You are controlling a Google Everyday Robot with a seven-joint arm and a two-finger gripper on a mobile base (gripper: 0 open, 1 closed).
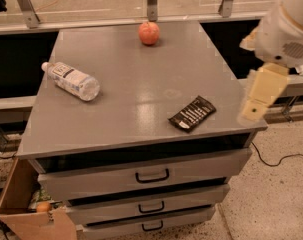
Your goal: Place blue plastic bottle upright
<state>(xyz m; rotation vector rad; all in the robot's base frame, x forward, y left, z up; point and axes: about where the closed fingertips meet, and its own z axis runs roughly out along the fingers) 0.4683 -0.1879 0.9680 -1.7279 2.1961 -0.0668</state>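
The blue plastic bottle (71, 80) lies on its side at the left of the grey cabinet top (136, 84). It is clear with a white cap pointing back-left and a white label with dark print. My gripper (253, 110) hangs at the right edge of the cabinet top, below the cream arm (286, 29). It is far to the right of the bottle and holds nothing that I can see.
A red apple (149, 33) sits at the back middle of the top. A black snack packet (192, 113) lies near the front right. Drawers (151, 175) with handles are below. A cardboard box (31, 214) stands on the floor at the lower left. A railing runs behind.
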